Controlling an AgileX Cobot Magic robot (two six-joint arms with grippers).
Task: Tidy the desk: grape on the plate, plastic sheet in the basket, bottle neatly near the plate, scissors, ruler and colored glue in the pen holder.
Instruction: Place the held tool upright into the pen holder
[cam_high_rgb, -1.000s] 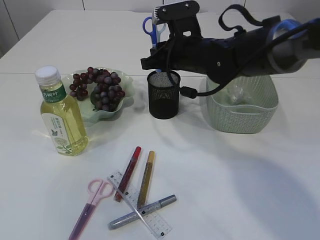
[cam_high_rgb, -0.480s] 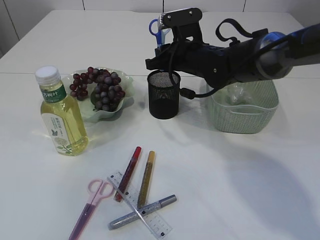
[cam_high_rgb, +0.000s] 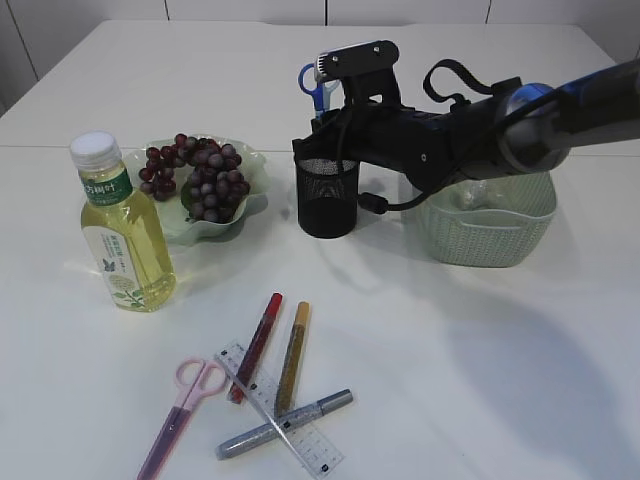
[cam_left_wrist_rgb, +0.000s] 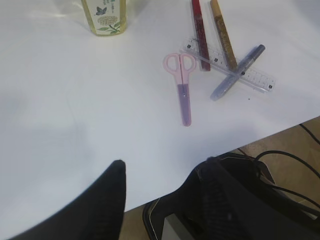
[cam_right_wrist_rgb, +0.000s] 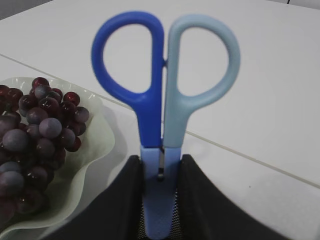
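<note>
Scissors with blue handles (cam_right_wrist_rgb: 164, 95), pinched handles-up in my right gripper (cam_right_wrist_rgb: 161, 172), have come lower over the black mesh pen holder (cam_high_rgb: 327, 195), tips entering it. Releasing comes next, I think. My left gripper (cam_left_wrist_rgb: 160, 187) hangs spread, empty.

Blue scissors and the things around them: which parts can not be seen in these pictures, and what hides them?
- Blue scissors: blade tips hidden, right wrist view by the pen holder, exterior view by the arm.
- Pen holder: inside hidden by the arm, exterior view.
- Basket: contents blocked by the arm, exterior view.
- Bottle: top cut off by the edge, left wrist view.
- Ruler: marks too small.
</note>
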